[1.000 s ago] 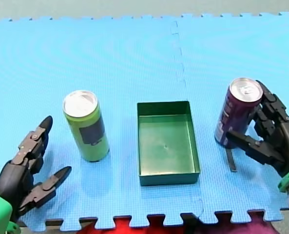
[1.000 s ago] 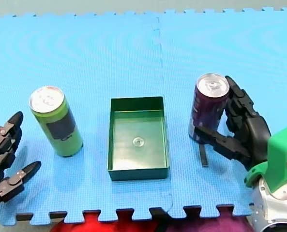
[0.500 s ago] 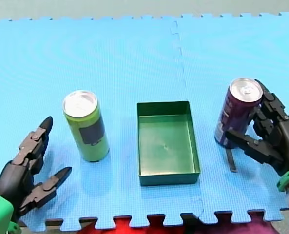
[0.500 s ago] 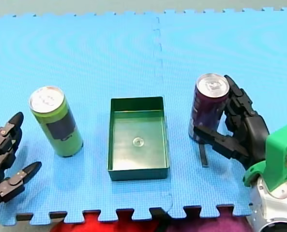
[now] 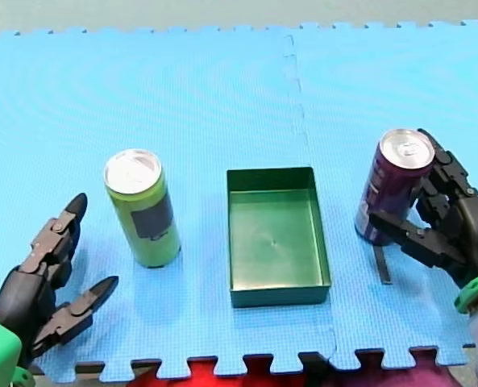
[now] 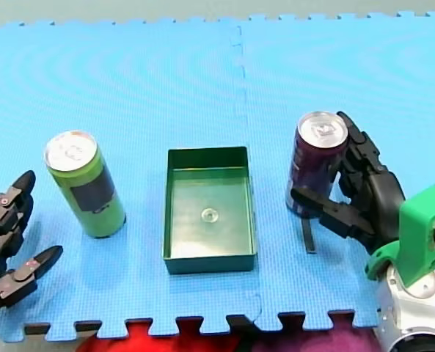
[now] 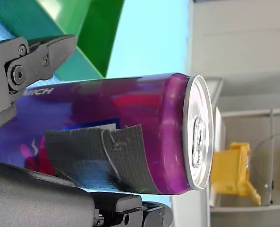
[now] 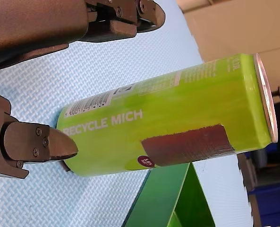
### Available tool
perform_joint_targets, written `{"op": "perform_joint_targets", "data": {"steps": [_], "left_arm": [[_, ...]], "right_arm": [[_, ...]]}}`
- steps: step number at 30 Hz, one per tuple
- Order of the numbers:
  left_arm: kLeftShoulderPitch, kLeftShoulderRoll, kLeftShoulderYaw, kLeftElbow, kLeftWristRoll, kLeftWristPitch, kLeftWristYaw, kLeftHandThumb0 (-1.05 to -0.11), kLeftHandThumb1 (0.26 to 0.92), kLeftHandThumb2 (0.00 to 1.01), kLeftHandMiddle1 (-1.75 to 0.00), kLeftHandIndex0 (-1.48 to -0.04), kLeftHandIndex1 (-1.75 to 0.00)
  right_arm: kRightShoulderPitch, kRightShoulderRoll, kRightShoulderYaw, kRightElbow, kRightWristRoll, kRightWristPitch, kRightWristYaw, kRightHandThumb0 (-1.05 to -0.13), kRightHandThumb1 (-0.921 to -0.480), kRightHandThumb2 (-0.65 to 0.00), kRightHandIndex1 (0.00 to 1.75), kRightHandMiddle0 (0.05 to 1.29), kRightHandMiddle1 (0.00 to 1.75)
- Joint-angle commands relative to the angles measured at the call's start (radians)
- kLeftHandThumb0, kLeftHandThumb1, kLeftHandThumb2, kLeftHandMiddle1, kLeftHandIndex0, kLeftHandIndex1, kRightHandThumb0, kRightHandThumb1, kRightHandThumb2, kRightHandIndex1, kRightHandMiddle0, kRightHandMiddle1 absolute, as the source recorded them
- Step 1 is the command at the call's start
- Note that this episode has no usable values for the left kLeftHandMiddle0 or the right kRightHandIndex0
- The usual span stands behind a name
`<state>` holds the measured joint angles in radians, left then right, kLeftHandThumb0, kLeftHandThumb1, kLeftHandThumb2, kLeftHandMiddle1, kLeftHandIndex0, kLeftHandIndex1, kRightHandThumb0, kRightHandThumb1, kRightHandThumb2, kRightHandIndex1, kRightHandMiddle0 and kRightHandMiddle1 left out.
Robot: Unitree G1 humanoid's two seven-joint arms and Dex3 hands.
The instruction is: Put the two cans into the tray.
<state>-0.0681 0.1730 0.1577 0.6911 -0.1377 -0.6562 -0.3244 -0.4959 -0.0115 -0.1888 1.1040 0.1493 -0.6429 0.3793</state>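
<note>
A purple can (image 5: 392, 185) stands upright on the blue mat, right of the green tray (image 5: 279, 297). My right hand (image 5: 408, 193) is open around it, thumb across the lower front and fingers (image 6: 360, 158) against its far side. In the first wrist view the purple can (image 7: 130, 127) lies between the thumb and fingers. A lime-green can (image 5: 146, 214) with a dark patch stands left of the tray. My left hand (image 5: 93, 242) sits near the mat's front left corner, apart from that can. The second wrist view has the green can (image 8: 168, 123) between dark fingertips (image 8: 55, 144) without clear contact.
The tray is open-topped with a small round mark (image 6: 210, 215) on its floor. A thin grey strip (image 5: 381, 264) lies on the mat by the purple can's base. The mat's jigsaw front edge (image 5: 247, 363) runs close below the tray.
My right hand has edged closer around the purple can, the fingers still open. The can, the tray and the left hand stay where they were.
</note>
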Motion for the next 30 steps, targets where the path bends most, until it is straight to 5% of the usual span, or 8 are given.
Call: {"op": "perform_joint_targets", "data": {"steps": [1,15,30], "left_arm": [[0.005,0.004,0.0,-0.009,0.0,0.001,0.002,-1.048,0.921,0.24,0.0,-0.12,0.0],[0.018,0.007,-0.002,-0.034,0.006,0.017,0.011,-1.048,0.921,0.26,0.0,-0.12,0.0],[0.017,0.012,0.001,-0.028,0.006,0.017,0.012,-1.048,0.921,0.28,0.0,-0.12,0.0]], "right_arm": [[-0.008,-0.005,0.0,0.006,-0.001,0.0,-0.003,-1.048,-0.766,-0.002,0.01,0.14,0.0],[-0.04,-0.004,0.001,0.029,-0.007,0.002,-0.016,-1.048,-0.781,-0.006,0.01,0.14,0.0],[-0.049,-0.006,-0.006,0.04,-0.003,0.009,-0.017,-1.048,-0.779,-0.002,0.01,0.15,0.0]]}}
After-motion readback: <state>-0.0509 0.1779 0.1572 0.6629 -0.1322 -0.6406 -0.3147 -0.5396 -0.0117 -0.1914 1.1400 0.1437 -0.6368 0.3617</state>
